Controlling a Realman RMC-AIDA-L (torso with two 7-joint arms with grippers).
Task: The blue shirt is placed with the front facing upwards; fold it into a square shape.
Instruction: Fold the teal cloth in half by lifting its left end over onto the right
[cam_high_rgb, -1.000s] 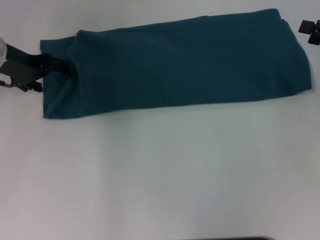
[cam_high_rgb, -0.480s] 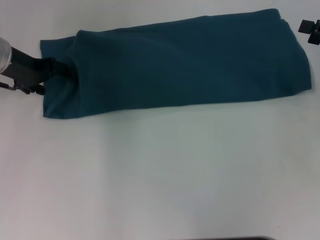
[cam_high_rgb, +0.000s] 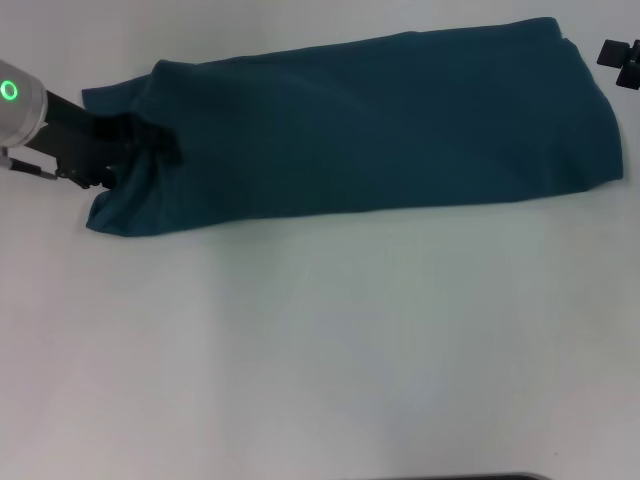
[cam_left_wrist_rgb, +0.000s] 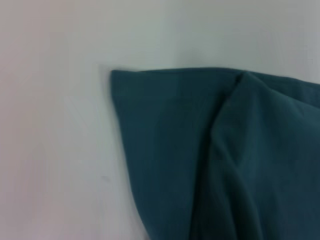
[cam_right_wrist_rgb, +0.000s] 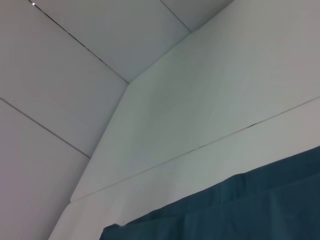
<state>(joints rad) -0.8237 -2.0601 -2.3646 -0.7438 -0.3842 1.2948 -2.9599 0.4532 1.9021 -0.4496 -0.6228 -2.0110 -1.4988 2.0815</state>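
The blue shirt (cam_high_rgb: 400, 120) lies on the white table (cam_high_rgb: 320, 350) as a long dark teal band across the far side, with no lettering showing. My left gripper (cam_high_rgb: 158, 146) is at the shirt's left end, shut on the cloth, which bunches and lifts around it. The left wrist view shows a shirt corner (cam_left_wrist_rgb: 200, 150) with a raised fold. My right gripper (cam_high_rgb: 620, 55) is just beyond the shirt's far right end, apart from it. The right wrist view shows the shirt's edge (cam_right_wrist_rgb: 240, 210) low in the picture.
The white table stretches wide in front of the shirt. A dark strip (cam_high_rgb: 460, 477) shows at the table's near edge. White wall panels (cam_right_wrist_rgb: 100, 60) show in the right wrist view.
My left gripper has moved right, onto the shirt's left end, and the cloth there has bunched up and pulled inward. The right arm has not moved.
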